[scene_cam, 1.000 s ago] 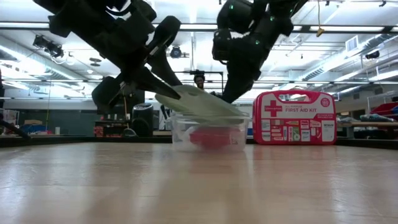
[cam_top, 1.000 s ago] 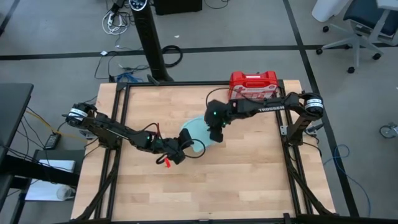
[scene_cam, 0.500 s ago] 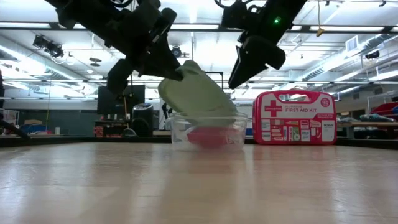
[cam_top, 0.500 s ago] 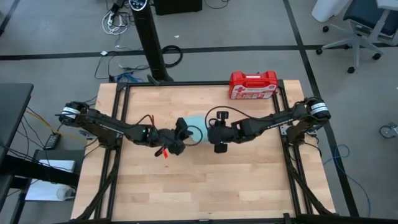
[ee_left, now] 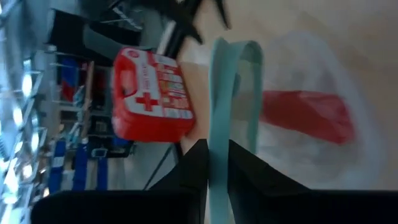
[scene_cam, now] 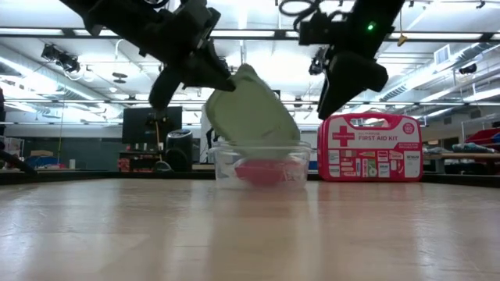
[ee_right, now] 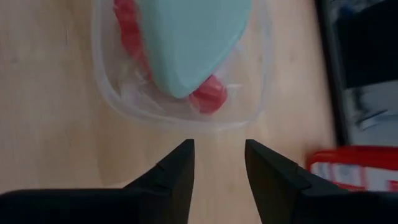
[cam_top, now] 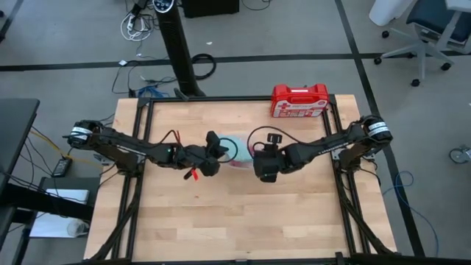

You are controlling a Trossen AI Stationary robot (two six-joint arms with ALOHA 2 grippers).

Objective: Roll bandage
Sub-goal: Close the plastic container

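The red bandage (ee_right: pixel 208 96) lies bunched inside a clear plastic container (scene_cam: pixel 262 164) at the table's middle. Over it slants a pale blue lid (scene_cam: pixel 250 113), and my left gripper (cam_top: pixel 212 151) is shut on the lid's raised left end. My right gripper (ee_right: pixel 217 149) hovers open just right of the container, above the table, its fingers slanting down toward the container and touching nothing. In the left wrist view the bandage (ee_left: pixel 305 115) shows through the container wall behind the lid. My left gripper pinches the lid's edge (ee_left: pixel 217 155) between its two fingers, one on each face. It comes from the table's left, slanting slightly down. The lid stands steeply tilted, its held end up (scene_cam: pixel 234 78) and its lower end (scene_cam: pixel 291 139) down at the container's rim.
A red first-aid case (cam_top: pixel 299 101) stands at the table's far edge, right of the middle. Bare wood table (cam_top: pixel 243 213) lies in front of the container toward the near edge.
My left gripper has risen and moved toward the far edge with the lid, which has tipped from a shallow slant to a steep one, its lower end staying at the container. My right gripper has swung from over the container to its right side and turned.
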